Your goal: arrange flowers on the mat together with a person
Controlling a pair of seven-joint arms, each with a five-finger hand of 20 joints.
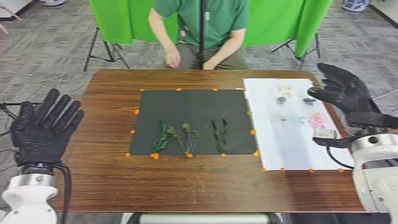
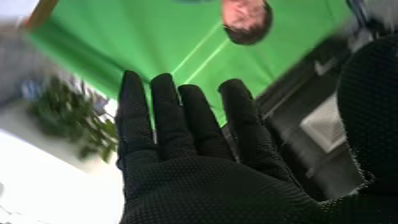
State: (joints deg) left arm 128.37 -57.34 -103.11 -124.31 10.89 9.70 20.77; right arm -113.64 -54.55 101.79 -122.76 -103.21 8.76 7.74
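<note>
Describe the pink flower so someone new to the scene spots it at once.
On the brown table, a white sheet lies right of the dark mat. The pink flower is on that sheet, towards its right edge. Its colour sets it apart from the small grey pieces beyond it.

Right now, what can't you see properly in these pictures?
- What the two grey clumps are: head view, too small.
- Petals on the pink piece: head view, too small and blurred.
- Part of the white mat's edge: head view, behind the right hand.
- The rest of the left arm: head view, cut off by the bottom edge.
</note>
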